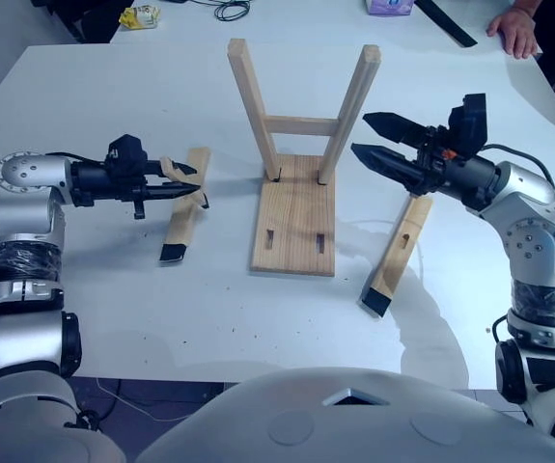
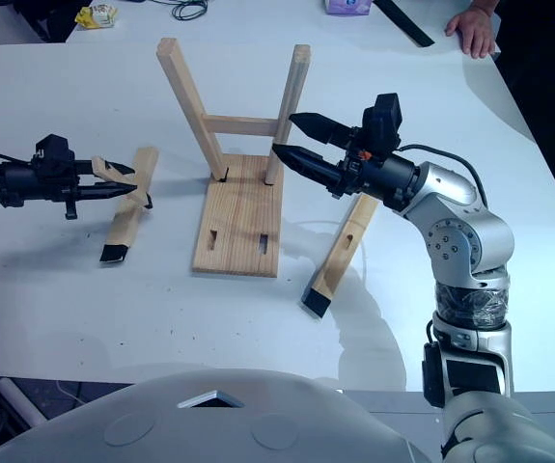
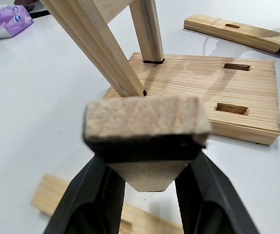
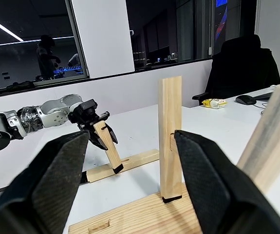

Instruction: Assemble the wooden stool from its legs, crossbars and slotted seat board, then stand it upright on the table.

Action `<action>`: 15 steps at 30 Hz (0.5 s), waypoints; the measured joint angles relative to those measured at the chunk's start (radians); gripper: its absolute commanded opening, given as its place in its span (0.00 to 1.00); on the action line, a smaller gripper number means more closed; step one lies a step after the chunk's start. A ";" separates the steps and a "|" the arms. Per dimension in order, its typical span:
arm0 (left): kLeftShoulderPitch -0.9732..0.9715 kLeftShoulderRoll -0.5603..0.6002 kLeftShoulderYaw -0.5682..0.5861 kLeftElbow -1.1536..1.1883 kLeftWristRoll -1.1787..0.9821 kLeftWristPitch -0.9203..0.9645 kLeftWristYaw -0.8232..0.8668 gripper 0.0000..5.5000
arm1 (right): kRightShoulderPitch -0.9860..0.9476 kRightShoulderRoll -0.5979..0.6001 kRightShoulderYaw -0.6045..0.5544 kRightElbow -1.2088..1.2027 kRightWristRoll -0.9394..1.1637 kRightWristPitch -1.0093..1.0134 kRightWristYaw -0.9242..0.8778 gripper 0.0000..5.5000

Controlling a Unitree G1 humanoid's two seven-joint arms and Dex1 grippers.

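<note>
The slotted seat board lies flat mid-table. Two legs joined by a crossbar stand in its far slots, and the two near slots are empty. My left gripper is to the left of the board, shut on a short wooden piece with a black end, held just above a loose leg lying on the table. My right gripper hovers open beside the right-hand standing leg, touching nothing. Another loose leg lies on the table below that arm.
A person's hand rests on the table's far right edge. A purple pack, a black strap, a cable and a yellow item lie along the far edge. The near edge of the white table is bare.
</note>
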 measured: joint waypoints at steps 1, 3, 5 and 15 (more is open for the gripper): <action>-0.026 0.005 0.000 0.028 0.020 -0.030 0.003 0.24 | 0.004 0.002 0.000 -0.001 0.000 0.000 -0.002 0.59; -0.088 0.020 -0.001 0.098 0.060 -0.087 0.011 0.24 | 0.009 0.007 0.002 -0.005 0.000 -0.003 -0.007 0.59; -0.146 0.037 0.000 0.156 0.086 -0.129 0.023 0.24 | 0.012 0.012 0.004 -0.010 0.000 -0.006 -0.009 0.59; -0.236 0.043 -0.010 0.359 0.167 -0.271 0.026 0.24 | 0.015 0.020 0.017 -0.014 0.000 -0.008 -0.008 0.59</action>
